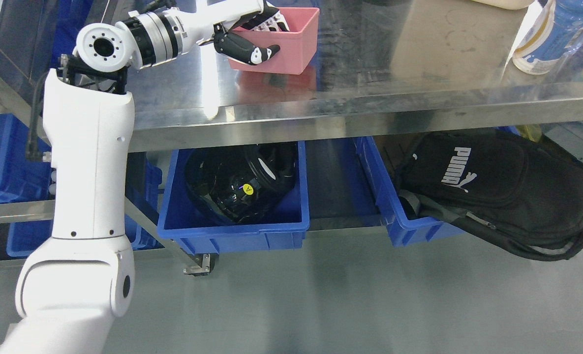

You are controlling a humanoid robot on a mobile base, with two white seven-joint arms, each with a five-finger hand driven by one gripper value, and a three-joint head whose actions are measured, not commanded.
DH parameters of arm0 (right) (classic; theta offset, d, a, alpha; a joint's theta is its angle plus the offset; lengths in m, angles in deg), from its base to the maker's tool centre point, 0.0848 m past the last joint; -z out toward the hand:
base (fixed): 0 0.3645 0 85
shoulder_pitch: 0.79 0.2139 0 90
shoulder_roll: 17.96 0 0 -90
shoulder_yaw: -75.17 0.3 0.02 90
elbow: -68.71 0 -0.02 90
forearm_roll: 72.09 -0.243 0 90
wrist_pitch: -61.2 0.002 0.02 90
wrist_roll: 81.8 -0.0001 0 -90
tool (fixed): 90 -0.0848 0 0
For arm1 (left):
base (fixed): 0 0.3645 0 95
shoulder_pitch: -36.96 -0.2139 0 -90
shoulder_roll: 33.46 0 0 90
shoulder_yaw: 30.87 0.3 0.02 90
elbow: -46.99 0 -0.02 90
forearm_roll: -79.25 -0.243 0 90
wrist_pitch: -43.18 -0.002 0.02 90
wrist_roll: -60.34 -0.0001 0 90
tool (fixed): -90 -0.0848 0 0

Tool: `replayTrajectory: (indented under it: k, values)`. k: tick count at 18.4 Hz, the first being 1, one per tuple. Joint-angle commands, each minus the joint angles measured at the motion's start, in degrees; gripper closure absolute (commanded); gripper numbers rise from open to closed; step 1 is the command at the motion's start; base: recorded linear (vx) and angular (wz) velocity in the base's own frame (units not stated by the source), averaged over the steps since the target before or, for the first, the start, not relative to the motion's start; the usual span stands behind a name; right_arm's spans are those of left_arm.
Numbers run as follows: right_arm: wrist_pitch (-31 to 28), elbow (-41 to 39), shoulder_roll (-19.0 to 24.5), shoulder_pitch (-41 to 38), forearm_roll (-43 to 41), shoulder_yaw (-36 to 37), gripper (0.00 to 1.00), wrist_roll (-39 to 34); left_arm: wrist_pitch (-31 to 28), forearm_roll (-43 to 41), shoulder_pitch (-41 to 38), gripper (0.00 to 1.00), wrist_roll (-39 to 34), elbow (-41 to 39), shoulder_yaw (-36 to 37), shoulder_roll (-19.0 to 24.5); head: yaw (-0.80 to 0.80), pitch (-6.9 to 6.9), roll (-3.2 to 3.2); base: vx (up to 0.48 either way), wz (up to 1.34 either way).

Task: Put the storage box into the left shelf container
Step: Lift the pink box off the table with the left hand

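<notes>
Head view: left hand (252, 37) fingers (266, 22) grip the pink storage box (291, 44) on the desk (370, 88), left blue container (232, 231) below still awaiting it.

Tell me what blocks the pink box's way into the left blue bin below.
The left hand already grips the pink box on the steel tabletop. The left blue bin sits under that tabletop and already holds a black helmet-like object filling much of it.
</notes>
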Motion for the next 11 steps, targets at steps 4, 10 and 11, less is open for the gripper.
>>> replayTrajectory:
  k: [4, 10, 11]
  values:
    - [0.28, -1.0, -1.0, 1.05, 0.0, 0.0, 0.01, 0.01, 1.04, 9.24, 1.29, 1.0, -4.68, -3.63, -18.07, -2.21, 0.0, 0.0, 0.0, 0.0, 0.0]
    - [0.28, -1.0, -1.0, 1.05, 0.0, 0.0, 0.01, 0.01, 7.69, 17.25, -2.21, 0.99, -5.05, -12.42, -13.08, -2.21, 0.0, 0.0, 0.0, 0.0, 0.0]
    - [0.28, -1.0, -1.0, 1.05, 0.0, 0.0, 0.01, 0.01, 10.33, 17.35, -3.62, 0.99, -5.13, -13.12, -10.8, -2.21, 0.0, 0.0, 0.0, 0.0, 0.0]
